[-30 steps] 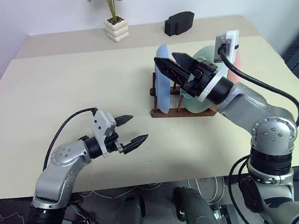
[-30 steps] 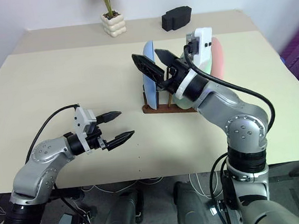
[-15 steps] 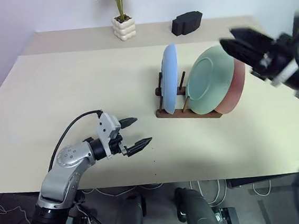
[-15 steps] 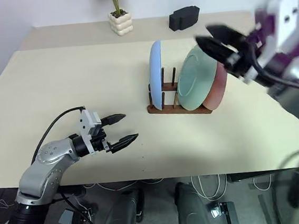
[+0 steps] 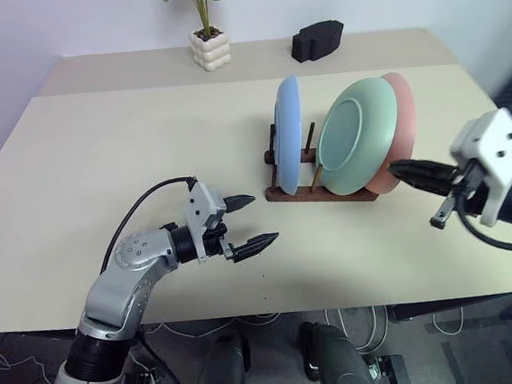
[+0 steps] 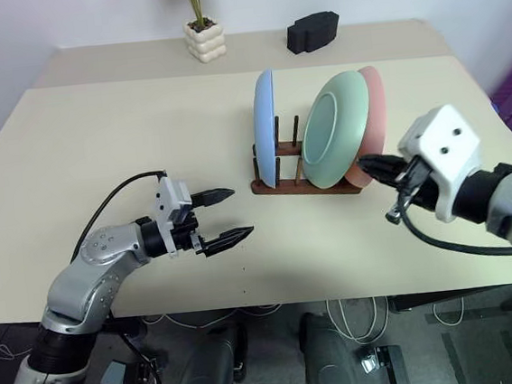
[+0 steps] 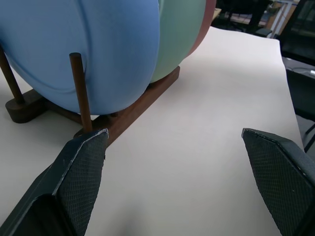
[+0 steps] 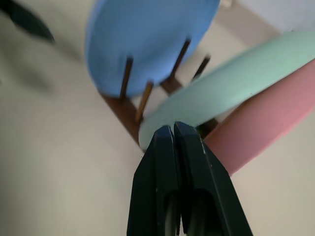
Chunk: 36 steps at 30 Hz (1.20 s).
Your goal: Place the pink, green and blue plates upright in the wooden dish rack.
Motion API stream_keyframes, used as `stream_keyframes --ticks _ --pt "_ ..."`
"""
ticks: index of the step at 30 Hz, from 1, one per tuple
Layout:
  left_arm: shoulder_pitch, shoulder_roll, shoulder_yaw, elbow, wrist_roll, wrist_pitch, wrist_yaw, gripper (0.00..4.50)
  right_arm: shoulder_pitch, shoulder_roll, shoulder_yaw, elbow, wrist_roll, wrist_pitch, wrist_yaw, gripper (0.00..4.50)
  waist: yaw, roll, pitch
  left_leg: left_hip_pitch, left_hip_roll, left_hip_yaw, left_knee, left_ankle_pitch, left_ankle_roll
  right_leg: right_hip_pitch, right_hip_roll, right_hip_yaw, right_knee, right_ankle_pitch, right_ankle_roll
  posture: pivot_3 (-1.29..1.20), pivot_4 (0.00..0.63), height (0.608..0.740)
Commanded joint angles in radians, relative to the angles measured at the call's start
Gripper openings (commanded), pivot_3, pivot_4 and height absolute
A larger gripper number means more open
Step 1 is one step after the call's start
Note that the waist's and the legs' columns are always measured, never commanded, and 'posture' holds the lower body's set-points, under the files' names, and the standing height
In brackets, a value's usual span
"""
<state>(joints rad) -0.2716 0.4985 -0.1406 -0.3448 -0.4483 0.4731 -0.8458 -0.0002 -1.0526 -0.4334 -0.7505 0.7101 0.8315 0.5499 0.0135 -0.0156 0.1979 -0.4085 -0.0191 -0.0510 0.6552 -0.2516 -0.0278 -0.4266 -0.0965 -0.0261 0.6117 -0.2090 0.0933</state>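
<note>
- Head views: the rack (image 5: 315, 189) stands on the table (image 5: 98, 153). In it stand the blue plate (image 5: 289, 134), upright, and the green plate (image 5: 358, 136) and pink plate (image 5: 400, 114), both leaning.
- The left gripper (image 5: 250, 222) hangs over the table near the rack, fingers spread. The right gripper (image 5: 410, 173), just beside the pink plate, has its fingers pressed together, empty.
- Left wrist view: spread fingers (image 7: 81, 172) face the rack (image 7: 133, 110) and blue plate (image 7: 98, 44).
- Right wrist view: closed fingers (image 8: 167, 182) point at the green plate (image 8: 231, 91).

Silver arms (image 5: 128, 277), white wrist blocks (image 5: 495, 146) (black cables), textured black jaws.
</note>
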Motion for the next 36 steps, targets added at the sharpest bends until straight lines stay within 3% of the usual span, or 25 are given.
stream_keyframes --ticks 1,18,36 --pt "-0.01 -0.002 0.007 -0.043 -0.018 0.014 0.007 4.5 -0.015 -0.018 0.053 0.003 -0.085 -0.035 -0.007 0.03 0.0 0.0 0.0 0.0 0.0 0.0 0.0 0.0 0.0 0.0 0.0 0.0 0.0 0.0 0.0 0.0 0.15 0.74" --pt "-0.001 0.008 0.024 -0.111 -0.037 0.072 0.047 4.5 -0.146 0.063 0.231 0.085 -0.254 -0.127 0.022 0.03 -0.001 0.0 0.0 0.0 0.0 0.0 0.0 0.0 0.0 0.0 0.0 0.0 0.0 0.0 0.0 0.0 0.15 0.74" --pt "0.036 -0.003 0.009 -0.065 -0.016 -0.002 0.025 4.5 -0.179 0.089 0.216 0.04 -0.239 -0.126 0.071 0.03 -0.001 0.0 0.0 0.0 0.0 0.0 0.001 0.0 0.0 0.0 0.0 0.0 0.001 0.0 0.0 0.0 0.15 0.74"
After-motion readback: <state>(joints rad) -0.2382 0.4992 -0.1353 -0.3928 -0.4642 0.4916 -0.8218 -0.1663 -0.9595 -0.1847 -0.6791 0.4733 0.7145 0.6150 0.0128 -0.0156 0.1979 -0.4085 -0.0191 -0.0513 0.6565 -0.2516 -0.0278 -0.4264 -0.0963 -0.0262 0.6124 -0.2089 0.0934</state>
